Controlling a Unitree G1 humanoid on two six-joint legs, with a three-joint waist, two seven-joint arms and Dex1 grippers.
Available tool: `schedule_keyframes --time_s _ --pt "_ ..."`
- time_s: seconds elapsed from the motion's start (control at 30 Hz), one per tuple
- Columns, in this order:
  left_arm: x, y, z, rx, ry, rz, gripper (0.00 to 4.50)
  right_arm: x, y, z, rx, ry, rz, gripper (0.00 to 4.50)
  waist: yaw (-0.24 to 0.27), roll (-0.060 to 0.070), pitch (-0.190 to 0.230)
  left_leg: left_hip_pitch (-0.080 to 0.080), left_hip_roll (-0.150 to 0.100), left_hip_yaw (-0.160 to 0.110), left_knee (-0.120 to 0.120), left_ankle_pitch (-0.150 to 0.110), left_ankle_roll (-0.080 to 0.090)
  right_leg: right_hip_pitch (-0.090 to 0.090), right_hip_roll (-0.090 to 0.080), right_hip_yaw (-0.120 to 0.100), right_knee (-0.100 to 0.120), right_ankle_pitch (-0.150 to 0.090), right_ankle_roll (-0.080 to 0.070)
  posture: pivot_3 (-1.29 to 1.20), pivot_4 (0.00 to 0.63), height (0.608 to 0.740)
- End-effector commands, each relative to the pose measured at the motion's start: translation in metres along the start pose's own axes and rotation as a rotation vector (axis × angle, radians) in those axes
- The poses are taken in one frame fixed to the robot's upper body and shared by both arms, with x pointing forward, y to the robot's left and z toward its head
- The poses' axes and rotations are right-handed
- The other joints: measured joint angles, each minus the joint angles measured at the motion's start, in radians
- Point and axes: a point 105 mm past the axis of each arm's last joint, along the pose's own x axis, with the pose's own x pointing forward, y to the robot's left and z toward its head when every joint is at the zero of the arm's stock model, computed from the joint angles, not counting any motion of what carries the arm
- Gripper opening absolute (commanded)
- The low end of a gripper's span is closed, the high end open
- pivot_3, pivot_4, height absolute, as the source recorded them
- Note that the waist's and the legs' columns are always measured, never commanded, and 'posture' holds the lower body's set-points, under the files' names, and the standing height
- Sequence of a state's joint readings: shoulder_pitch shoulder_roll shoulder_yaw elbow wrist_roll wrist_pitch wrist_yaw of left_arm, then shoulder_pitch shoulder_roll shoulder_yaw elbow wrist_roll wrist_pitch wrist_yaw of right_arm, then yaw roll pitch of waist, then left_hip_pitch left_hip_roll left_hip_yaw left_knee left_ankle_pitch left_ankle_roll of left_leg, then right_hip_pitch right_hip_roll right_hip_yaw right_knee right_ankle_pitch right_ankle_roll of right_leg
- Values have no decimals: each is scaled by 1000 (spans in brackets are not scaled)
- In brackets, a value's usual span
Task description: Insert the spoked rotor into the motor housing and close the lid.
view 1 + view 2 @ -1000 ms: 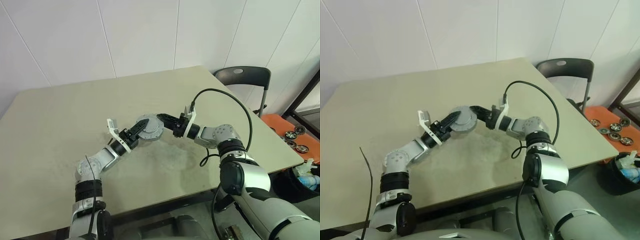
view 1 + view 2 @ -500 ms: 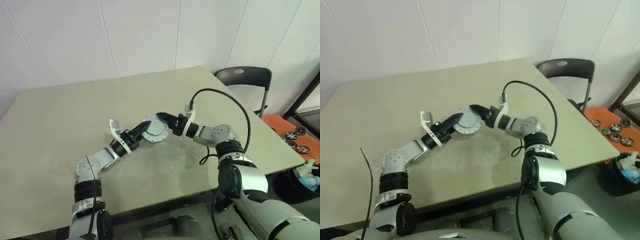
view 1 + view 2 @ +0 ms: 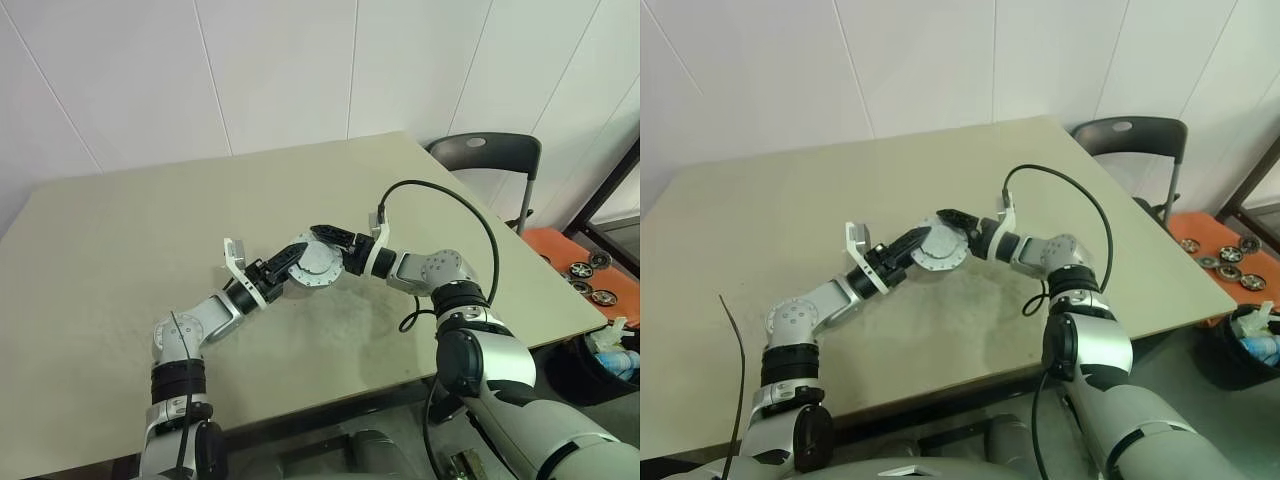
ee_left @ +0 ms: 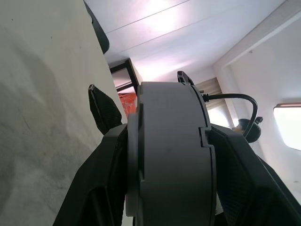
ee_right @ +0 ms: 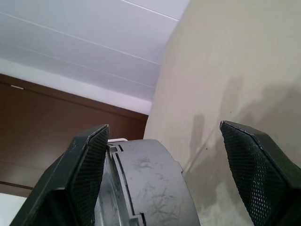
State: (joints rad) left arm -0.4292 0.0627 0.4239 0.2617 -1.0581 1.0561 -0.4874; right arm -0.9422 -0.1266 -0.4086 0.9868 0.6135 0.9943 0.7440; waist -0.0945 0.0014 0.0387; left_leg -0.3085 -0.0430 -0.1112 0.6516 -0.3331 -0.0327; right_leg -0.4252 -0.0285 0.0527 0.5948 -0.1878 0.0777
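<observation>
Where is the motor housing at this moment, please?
The motor housing is held above the middle of the table, clamped in the left gripper; the open right gripper stands around its far side.

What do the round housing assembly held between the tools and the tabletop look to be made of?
Motor housing: likely metal, a matt silver-grey casing; the right wrist view shows fine scratches on its rim and machined seams. Table: smooth beige surface, probably laminate or painted board, with faint scuff marks; the core cannot be told.
</observation>
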Motion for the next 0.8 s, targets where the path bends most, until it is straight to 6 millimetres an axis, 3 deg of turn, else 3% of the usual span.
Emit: schedule_keyframes --time_s 0.03,0.4,0.8 --pt "-8 -19 29 90 -106 -71 2508 2 8 8 -16 -25 25 3921 -1 0 0 0 0 0 0 0 0 0 0 0 0 0 0 0 0 740" --pt "-50 -10 68 162 -275 14 2508 6 7 7 -8 -30 25 3921 3 0 0 0 0 0 0 0 0 0 0 0 -1 0 -1 0 0 740" --pt "-117 -42 139 439 -504 148 2508 13 4 0 -18 -9 5 3921 -2 -1 0 1 1 -1 -1 0 0 0 1 -1 0 0 -1 0 0 740"
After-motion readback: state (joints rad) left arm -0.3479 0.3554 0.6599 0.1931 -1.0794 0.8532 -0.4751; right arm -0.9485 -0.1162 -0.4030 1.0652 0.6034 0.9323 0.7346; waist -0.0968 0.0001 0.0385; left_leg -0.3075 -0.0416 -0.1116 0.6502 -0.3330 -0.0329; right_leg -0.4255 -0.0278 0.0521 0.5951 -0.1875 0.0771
